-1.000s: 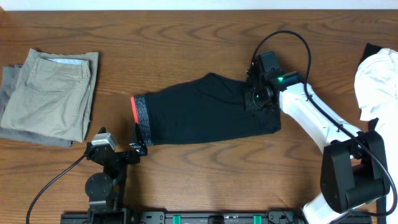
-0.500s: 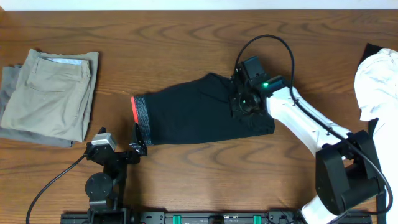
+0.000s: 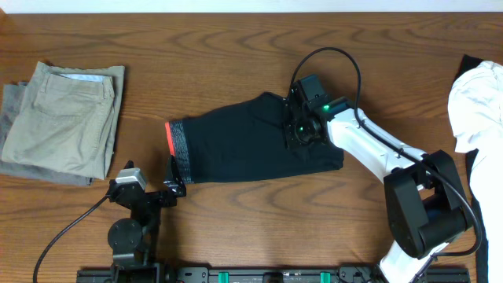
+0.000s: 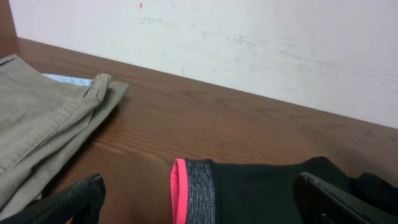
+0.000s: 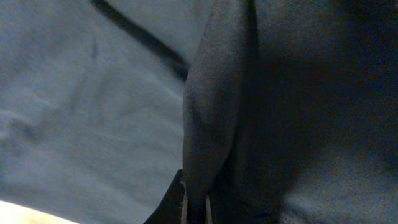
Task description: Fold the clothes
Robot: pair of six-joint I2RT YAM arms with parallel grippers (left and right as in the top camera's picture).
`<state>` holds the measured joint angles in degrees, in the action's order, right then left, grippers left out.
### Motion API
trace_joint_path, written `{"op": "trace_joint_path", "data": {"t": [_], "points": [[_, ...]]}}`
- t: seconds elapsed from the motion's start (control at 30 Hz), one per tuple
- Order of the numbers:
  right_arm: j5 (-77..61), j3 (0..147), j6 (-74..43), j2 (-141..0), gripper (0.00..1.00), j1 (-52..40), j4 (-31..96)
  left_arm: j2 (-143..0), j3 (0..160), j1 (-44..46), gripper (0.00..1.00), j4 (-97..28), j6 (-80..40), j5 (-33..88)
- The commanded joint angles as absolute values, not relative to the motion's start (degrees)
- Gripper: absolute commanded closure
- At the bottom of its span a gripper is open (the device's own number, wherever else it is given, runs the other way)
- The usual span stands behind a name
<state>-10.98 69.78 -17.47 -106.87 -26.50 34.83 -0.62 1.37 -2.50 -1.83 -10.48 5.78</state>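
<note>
The black trousers (image 3: 244, 145) lie folded across the table's middle, their red-orange waistband with grey band (image 3: 174, 149) at the left end. My right gripper (image 3: 302, 130) sits over the trousers' right part, shut on a pinched fold of the black fabric (image 5: 211, 124), which fills the right wrist view. My left gripper (image 3: 169, 189) is held raised near the front edge, just in front of the waistband. It is open and empty, and its fingertips (image 4: 78, 196) frame the waistband (image 4: 189, 190) in the left wrist view.
Folded beige khaki trousers (image 3: 67, 118) lie on a grey garment at the far left, also in the left wrist view (image 4: 37, 118). A white garment (image 3: 475, 106) lies at the right edge. A pale wall (image 4: 249, 43) runs behind the table.
My right gripper has moved left along the trousers, carrying the pinched fabric with it, so the right end has shortened. The left arm has not moved.
</note>
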Motion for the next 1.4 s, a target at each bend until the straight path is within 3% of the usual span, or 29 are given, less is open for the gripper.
{"op": "trace_joint_path", "data": {"t": [0.0,0.2,0.37,0.4,0.5,0.53,0.7,0.9,0.97,1.07,1.1,1.37], "points": [[-13.17,70.98,-19.46,-107.20,0.99,-28.64,33.98,-0.23,0.23,-2.26,0.02,-3.51,-9.93,6.37],[-13.15,70.98,-19.70,-107.20,0.96,-30.09,33.85,-0.23,0.23,-2.26,0.02,-3.51,-9.96,6.37],[-13.15,70.98,-19.68,-107.20,0.87,-30.46,34.02,-0.23,0.23,-2.26,0.02,-3.51,-9.96,6.37],[-13.15,70.98,-19.68,-107.20,0.82,-30.46,34.02,-0.23,0.23,-2.28,0.02,-3.51,-9.93,6.37],[-13.13,70.98,-19.53,-107.20,0.49,-30.46,34.02,-0.23,0.23,-2.28,0.02,-3.51,-9.93,6.37],[-13.15,71.00,-19.20,-107.20,0.48,-30.46,33.98,-0.23,0.23,-2.26,0.02,-3.51,-9.93,6.37],[-12.91,72.34,-17.61,-107.11,0.49,-30.33,34.79,-0.23,0.23,-2.26,0.02,-3.51,-9.96,6.37],[-9.04,81.54,-14.92,-106.39,0.51,-27.99,44.40,-0.23,0.23,-2.26,0.02,-3.51,-9.93,6.37],[-9.23,84.55,-13.50,-106.39,0.63,-26.87,48.23,-0.23,0.23,-2.26,0.02,-3.51,-9.93,6.37],[-11.18,85.01,-13.17,-106.41,0.92,-26.20,52.05,-0.23,0.23,-2.28,0.02,-3.51,-9.93,6.37],[-11.20,84.64,-13.15,-106.69,0.97,-26.22,53.52,-0.23,0.23,-2.28,0.02,-3.51,-9.96,6.37],[-15.42,77.25,-12.14,-107.18,0.99,-28.16,50.96,-0.23,0.23,-2.26,0.02,-3.51,-9.93,6.37]]}}
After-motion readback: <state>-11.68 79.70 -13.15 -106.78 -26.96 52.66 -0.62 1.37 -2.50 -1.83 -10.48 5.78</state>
